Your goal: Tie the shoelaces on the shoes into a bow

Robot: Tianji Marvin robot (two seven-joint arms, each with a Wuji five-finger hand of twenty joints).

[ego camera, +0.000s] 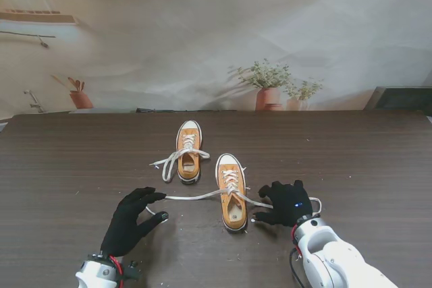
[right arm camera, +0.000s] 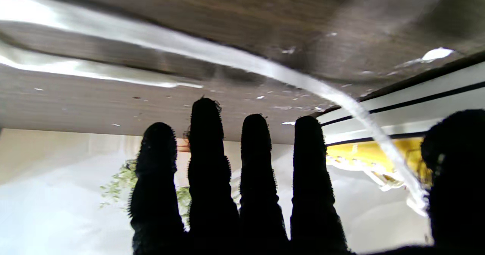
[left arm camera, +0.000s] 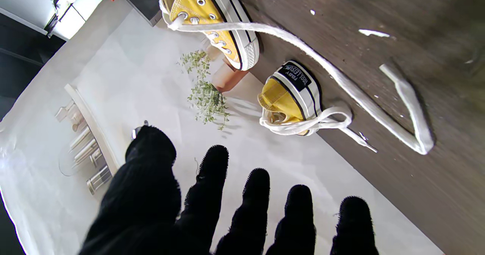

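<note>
Nearer shoe (ego camera: 233, 193) lies between both hands, laces untied. One lace (ego camera: 192, 197) runs to the left hand (ego camera: 131, 224), fingers spread, holding nothing. Right hand (ego camera: 289, 204) is spread over the other lace (right arm camera: 242, 63). Second shoe (ego camera: 189, 153) sits beyond, on the surface (ego camera: 351, 160).

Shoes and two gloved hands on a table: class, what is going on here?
A two-armed robot is working on the laces of the nearer shoe. Its laces are untied and pulled out sideways: one lace runs toward the left hand, the other toward the right hand. Both hands have their fingers spread beside the shoe, and neither clearly grips a lace. No bow is formed on this shoe yet. The farther shoe sits untouched, its laces tied in a bow.
</note>
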